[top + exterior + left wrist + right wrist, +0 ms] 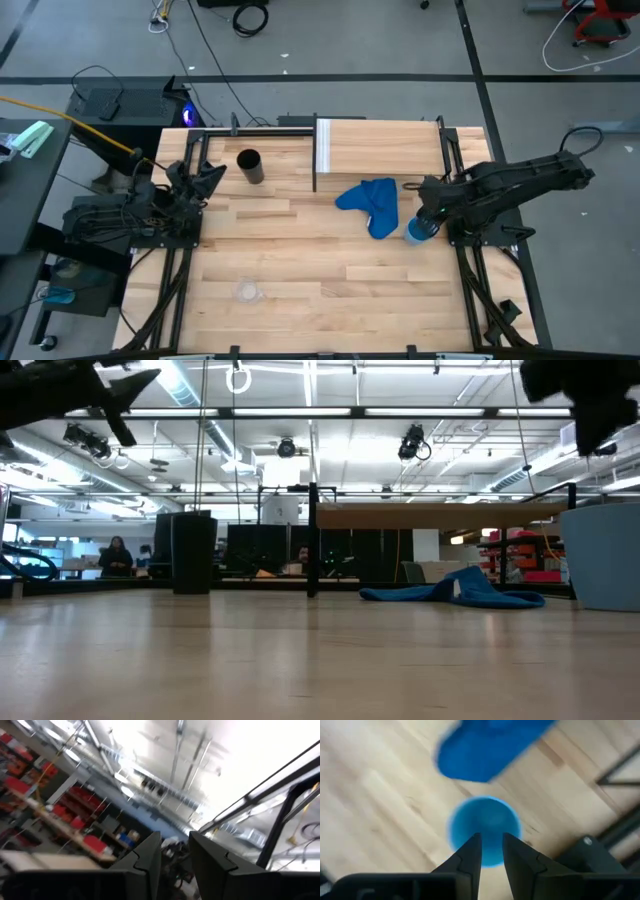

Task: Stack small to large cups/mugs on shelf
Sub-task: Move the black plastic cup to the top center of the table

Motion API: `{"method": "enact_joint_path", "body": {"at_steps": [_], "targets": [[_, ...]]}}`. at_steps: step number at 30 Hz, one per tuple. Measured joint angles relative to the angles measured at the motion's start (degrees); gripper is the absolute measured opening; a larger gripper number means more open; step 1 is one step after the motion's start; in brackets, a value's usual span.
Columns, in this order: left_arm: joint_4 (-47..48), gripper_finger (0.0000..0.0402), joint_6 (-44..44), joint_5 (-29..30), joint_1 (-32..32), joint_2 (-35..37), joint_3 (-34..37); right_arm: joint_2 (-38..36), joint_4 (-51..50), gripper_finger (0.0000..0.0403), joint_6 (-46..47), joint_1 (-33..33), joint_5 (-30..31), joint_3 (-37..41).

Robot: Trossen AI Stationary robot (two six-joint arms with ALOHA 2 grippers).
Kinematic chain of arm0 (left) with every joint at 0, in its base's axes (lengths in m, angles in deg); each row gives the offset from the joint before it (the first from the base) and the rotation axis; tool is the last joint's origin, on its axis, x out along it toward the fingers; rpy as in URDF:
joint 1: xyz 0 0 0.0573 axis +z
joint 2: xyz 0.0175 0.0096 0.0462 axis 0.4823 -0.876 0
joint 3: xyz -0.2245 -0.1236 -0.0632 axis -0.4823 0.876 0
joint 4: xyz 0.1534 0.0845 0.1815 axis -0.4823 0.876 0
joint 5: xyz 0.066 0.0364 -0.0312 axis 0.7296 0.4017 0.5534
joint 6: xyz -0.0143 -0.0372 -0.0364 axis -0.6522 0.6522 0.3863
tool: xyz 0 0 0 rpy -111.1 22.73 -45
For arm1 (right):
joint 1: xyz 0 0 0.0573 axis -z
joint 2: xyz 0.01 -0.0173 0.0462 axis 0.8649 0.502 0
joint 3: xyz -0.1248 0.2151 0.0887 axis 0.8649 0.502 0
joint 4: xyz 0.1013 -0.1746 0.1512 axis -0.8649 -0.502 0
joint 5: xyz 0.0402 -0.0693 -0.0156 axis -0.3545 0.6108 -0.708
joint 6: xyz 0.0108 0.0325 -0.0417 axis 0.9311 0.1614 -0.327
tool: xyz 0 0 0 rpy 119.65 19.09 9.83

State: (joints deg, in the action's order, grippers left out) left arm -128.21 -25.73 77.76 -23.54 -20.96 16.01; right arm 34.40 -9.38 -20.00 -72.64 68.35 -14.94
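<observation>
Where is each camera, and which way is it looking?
High: overhead, facing down; both arms, shelf, tumbler.
Low: tabletop height, facing across; arm parts at the top corners.
Left wrist: tilted up at the ceiling; own fingers.
Right wrist: facing down at blue cup; own fingers.
Shared: cloth, high, low and right wrist.

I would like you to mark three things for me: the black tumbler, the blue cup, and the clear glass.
black tumbler (250,166): high view, on its side wall.
blue cup (485,822): right wrist view, on its open inside.
clear glass (248,291): high view, on its rim area, faint against the tabletop.
</observation>
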Motion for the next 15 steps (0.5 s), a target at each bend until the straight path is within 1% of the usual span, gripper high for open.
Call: {"method": "enact_joint_path", "body": {"at_steps": [2,4,6,9,12,14,15], "targets": [[-2.86,0.0107,-1.76,-0.01,-0.01,0.01,-0.02,-0.66,1.12,0.0084,-1.16,-1.04,1.54,-3.2],[-5.3,0.0107,-5.13,0.02,0.0,0.01,-0.07,-1.21,3.08,0.0084,-2.64,-2.28,4.59,-6.51],[-7.08,0.0107,-7.94,0.24,-0.01,-0.01,-0.07,-1.63,5.17,0.0084,-4.66,-3.58,8.69,-9.63],[-8.44,0.0107,-11.75,2.8,0.0,0.01,-0.65,-2.09,7.21,0.0085,-8.06,-5.22,15.22,-13.47],[-5.58,0.0107,-16.22,3.71,0.32,-0.01,-4.27,-2.2,7.2,0.0083,-10.18,-6.0,19.24,-15.94],[1.11,0.0107,-18.65,3.76,0.95,-0.01,-8.85,-2.35,7.22,0.0083,-11.41,-6.04,20.37,-16.54],[6.43,0.0106,-19.87,3.94,1.33,-0.01,-12.09,-2.41,7.18,0.0082,-11.73,-6.03,20.71,-16.55]]}}
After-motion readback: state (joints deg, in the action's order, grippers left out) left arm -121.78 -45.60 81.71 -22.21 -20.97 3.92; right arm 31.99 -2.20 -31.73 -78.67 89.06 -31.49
